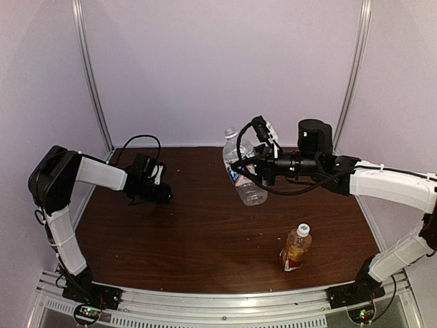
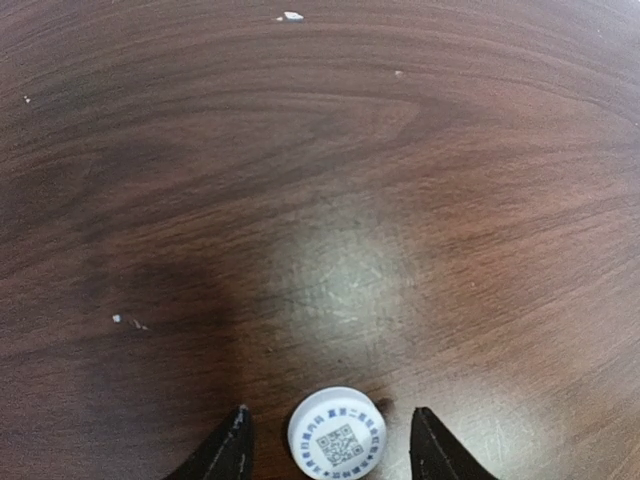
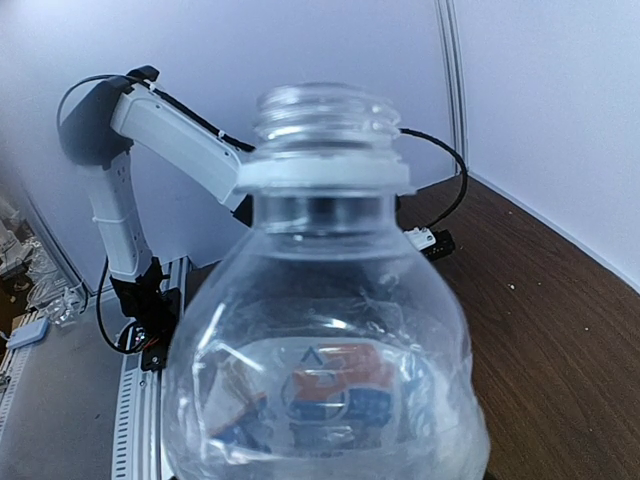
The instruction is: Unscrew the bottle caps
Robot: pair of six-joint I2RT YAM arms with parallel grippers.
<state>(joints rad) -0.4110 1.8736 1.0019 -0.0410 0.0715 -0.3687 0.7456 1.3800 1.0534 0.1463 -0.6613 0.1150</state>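
White cap number one looks done. The loose cap (image 2: 337, 435) lies flat on the table (image 1: 205, 239), printed side up, right between the fingers of the left tool (image 1: 158, 191), which are spread apart and touch nothing as far as I can see. The clear bottle (image 1: 251, 193) shows a bare threaded neck (image 3: 325, 110) in the right wrist view, so that one is open. It sits tilted in the right tool (image 1: 244, 166), which looks clamped on its body. The fingers don't show in the wrist view, so I'm going by the overhead shot, and the base is clear of the table. I'd say we're halfway, at the switch between bottles. The amber bottle (image 1: 295, 249) stands upright near the front right of the table, well apart from both tools, with the second cap (image 1: 302, 229) on. Next move, my guess: set the clear one down upright without spilling, then one tool pins the amber bottle's body while the other comes down square on the cap and twists. Pose-wise, the left arm has its elbow up high and its forearm angled down, so the tool hovers low over the far left of the table. The right arm reaches in from the right with its forearm about level and its wrist well above the table.
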